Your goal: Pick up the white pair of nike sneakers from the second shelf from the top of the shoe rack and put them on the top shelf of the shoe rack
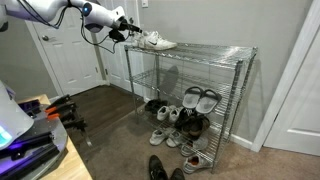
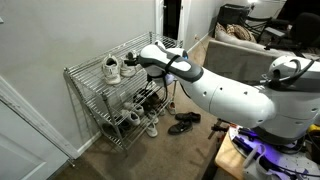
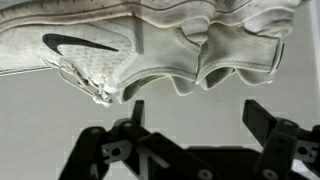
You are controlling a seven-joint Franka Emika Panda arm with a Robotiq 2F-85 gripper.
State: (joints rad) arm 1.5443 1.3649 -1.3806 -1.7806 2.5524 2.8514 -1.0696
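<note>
The white pair of Nike sneakers (image 1: 156,41) sat side by side on the top shelf (image 1: 205,48) of the shoe rack (image 1: 195,80). The gripper (image 1: 128,34) hovered just beside them, its fingers (image 3: 262,118) spread apart and empty.

Exterior views share shoe rack (image 1: 210,48) (image 2: 85,68), opposite front angles; wrist view close-up.

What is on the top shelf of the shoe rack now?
The white pair of nike sneakers rests on the top shelf near one end. The open claw hangs beside them, holding nothing. In an exterior view the arm covers part of that tier.
</note>
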